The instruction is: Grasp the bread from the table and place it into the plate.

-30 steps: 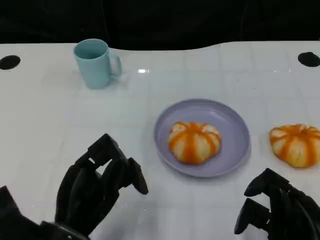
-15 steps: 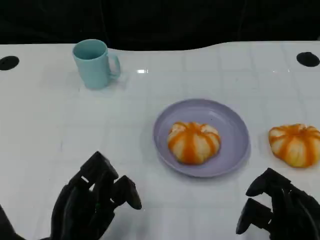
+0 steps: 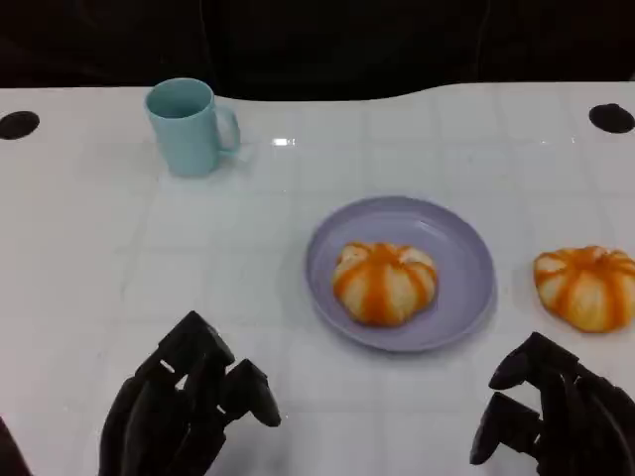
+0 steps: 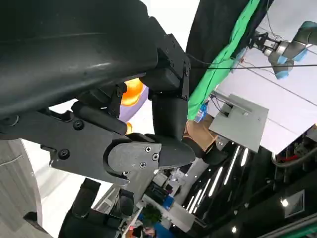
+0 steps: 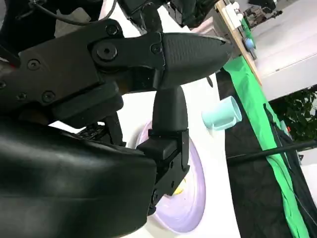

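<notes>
Hovering low over the table [image 3: 119,258], each robot hand, left [image 3: 184,412] and right [image 3: 551,416], curls loosely, holding nothing.

Both the left hand [image 3: 184,412] and right hand [image 3: 556,412] are matte black, blocky-fingered, fastened with screws.

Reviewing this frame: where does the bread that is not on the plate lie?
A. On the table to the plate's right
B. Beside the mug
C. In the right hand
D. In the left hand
A: the loose bread sits on the table to the right of the plate, held by neither hand.
</notes>
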Robot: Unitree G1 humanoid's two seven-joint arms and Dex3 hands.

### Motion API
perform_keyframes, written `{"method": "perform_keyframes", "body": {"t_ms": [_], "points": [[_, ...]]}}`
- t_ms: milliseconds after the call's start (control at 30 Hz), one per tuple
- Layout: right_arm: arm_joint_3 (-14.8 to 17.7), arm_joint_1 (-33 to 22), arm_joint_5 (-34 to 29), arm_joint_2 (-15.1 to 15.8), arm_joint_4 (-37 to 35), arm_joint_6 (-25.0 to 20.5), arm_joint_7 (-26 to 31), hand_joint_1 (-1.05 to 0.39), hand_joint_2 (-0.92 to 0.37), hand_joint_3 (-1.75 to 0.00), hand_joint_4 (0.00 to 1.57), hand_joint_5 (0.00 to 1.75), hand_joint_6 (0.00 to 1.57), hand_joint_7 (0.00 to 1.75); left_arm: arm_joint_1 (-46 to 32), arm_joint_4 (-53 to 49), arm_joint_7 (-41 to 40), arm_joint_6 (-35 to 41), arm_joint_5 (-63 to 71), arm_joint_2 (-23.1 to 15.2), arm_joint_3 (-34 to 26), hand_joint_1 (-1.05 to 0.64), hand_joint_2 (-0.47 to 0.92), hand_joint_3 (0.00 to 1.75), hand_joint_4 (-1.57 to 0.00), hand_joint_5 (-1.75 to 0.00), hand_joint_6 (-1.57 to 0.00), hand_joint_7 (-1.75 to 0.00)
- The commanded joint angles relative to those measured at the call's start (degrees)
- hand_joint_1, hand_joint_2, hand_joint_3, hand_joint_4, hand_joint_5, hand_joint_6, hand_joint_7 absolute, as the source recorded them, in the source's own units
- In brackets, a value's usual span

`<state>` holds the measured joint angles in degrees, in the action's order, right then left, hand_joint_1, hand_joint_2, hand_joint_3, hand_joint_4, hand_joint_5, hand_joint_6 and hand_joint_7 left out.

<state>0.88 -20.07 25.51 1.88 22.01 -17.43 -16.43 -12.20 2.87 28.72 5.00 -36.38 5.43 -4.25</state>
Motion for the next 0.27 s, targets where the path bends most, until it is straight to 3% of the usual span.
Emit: {"method": "perform_keyframes", "body": {"t_ms": [33, 267], "points": [[0.78, 0.28, 0.55, 0.41, -0.17, 1.04, -0.43, -0.53, -0.92, -0.42, 0.62, 1.75, 0.43, 1.62, -0.06, 0.25, -0.19, -0.06, 0.44, -0.35, -0.31, -0.58, 0.92, 0.38, -0.74, -1.75, -0.50, -1.75], [1.32, 1.28, 0.34, 0.56, -1.57, 1.53, -1.41, -0.53, -0.92, -0.42, 0.62, 1.75, 0.43, 1.61, 1.34, -1.70, 0.74, -1.26, 1.42, -0.58, -0.64, -0.58, 0.92, 0.38, -0.74, -1.75, -0.50, -1.75]]}}
